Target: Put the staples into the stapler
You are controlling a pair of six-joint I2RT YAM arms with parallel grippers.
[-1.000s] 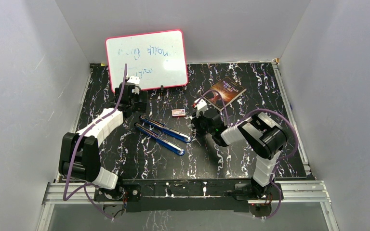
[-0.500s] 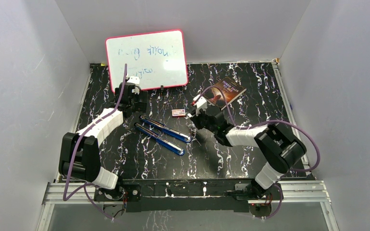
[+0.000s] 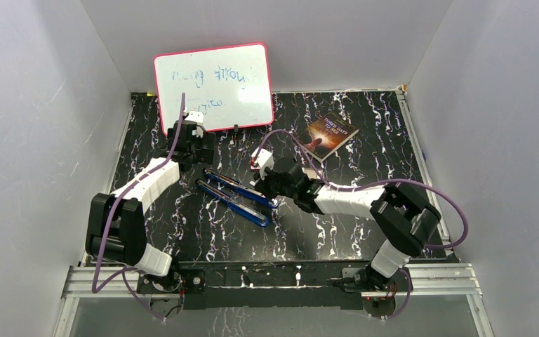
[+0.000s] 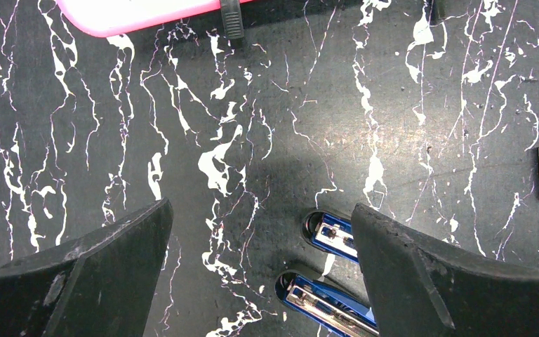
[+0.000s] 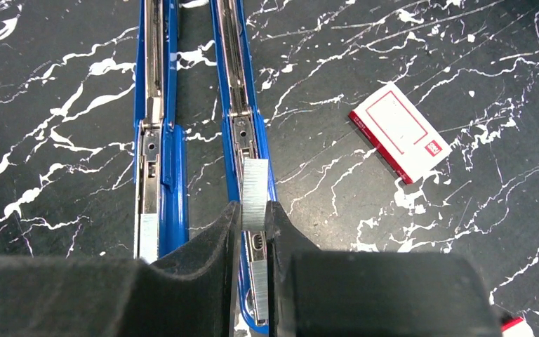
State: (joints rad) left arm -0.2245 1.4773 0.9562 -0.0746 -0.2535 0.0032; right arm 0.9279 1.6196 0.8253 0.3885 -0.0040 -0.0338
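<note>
Right gripper point(image 5: 253, 214): jaws narrow, pinching staples point(image 5: 255, 184) at strip's near end. Strip's long axis vertical in wrist frame, free end pointing up-frame, lined up over right-hand channel of opened blue stapler point(image 5: 242, 105); contact unclear. White box point(image 5: 400, 131), red-bordered label, right of centre; print unreadable. Left gripper point(image 4: 260, 210): jaws wide, holding nothing; stapler's ends show between them, low in frame. Whiteboard point(image 3: 214, 86) upper left, scrawl illegible.
</note>
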